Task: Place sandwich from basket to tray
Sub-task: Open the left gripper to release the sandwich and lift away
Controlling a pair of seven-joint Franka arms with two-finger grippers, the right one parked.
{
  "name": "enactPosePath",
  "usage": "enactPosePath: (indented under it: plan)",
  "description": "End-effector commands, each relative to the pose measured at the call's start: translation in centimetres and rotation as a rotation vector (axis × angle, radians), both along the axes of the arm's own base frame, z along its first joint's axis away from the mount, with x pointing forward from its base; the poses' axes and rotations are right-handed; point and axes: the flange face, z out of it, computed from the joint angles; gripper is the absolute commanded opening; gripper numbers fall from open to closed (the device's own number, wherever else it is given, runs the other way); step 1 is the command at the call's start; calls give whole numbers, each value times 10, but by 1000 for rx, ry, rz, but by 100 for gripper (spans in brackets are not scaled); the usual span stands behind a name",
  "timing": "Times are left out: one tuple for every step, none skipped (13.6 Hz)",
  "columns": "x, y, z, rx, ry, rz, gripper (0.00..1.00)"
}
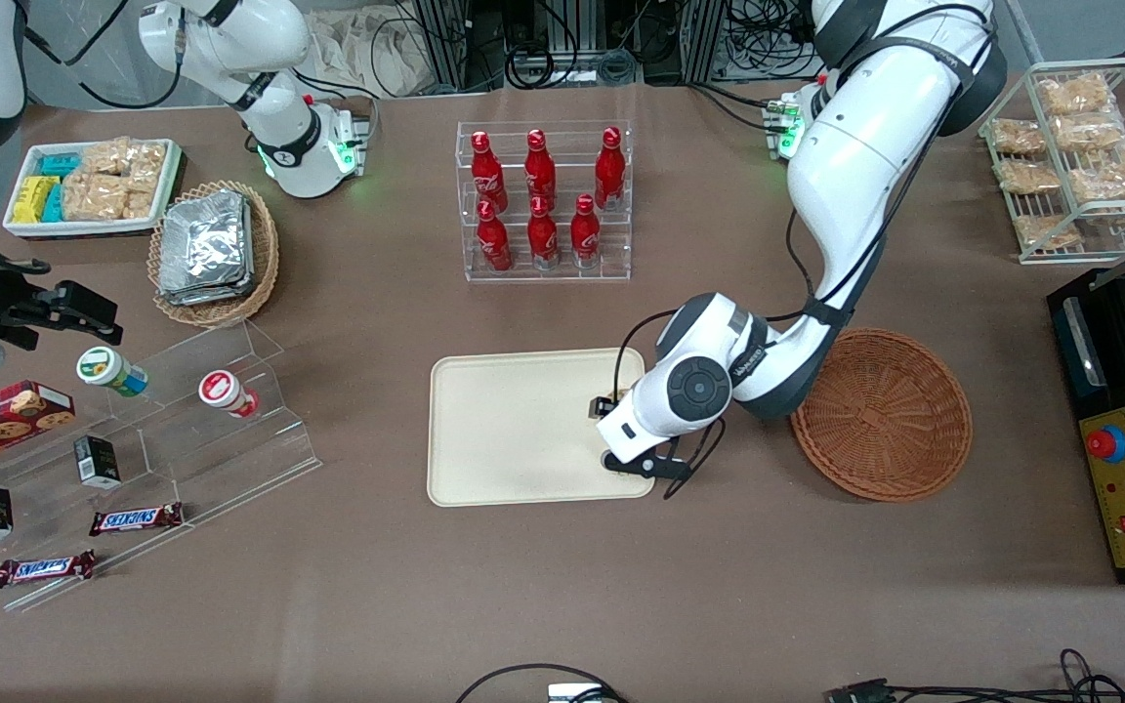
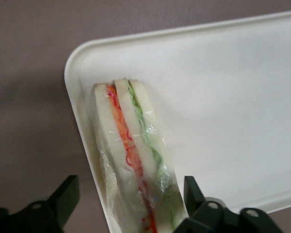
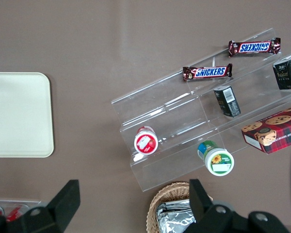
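Note:
The sandwich (image 2: 133, 160), a plastic-wrapped white-bread wedge with orange-red and green layers, lies on the cream tray (image 2: 233, 97) right along its rim near a corner. My left gripper (image 2: 130, 194) is open, one black finger on each side of the sandwich with a gap at both. In the front view the gripper (image 1: 618, 420) hangs over the tray (image 1: 514, 430) at the edge closest to the reddish-brown basket (image 1: 883, 415), and the arm hides the sandwich. The basket holds nothing.
A clear rack of red bottles (image 1: 545, 200) stands farther from the front camera than the tray. A tan basket of foil packets (image 1: 214, 252) and an acrylic snack stand (image 1: 182, 410) lie toward the parked arm's end. A black control box (image 1: 1124, 430) sits beside the basket.

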Motion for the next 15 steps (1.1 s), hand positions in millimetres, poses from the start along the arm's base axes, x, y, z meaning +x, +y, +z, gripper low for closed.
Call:
enactPosePath:
  plan:
    - [9, 22, 89, 12, -71, 42, 100]
    - [10, 39, 122, 37, -61, 57, 100]
    - [8, 56, 156, 60, -65, 62, 100]
    - [6, 78, 188, 86, -63, 72, 100]
    - [5, 107, 213, 117, -43, 97, 100]
    - [-1, 127, 238, 140, -37, 93, 100]
    - [-5, 148, 261, 156, -39, 68, 100]
    - [-6, 175, 276, 165, -34, 49, 100]
    - [-9, 194, 289, 178, -21, 36, 100]
    - [-10, 217, 297, 187, -6, 35, 100]
    - [-12, 238, 303, 195, 7, 32, 100]
    - [-13, 257, 309, 197, 17, 17, 100]
    - [-16, 274, 314, 205, 31, 18, 100]
    - [-18, 283, 318, 209, 34, 29, 100]
    - [-19, 294, 321, 213, 35, 45, 100]
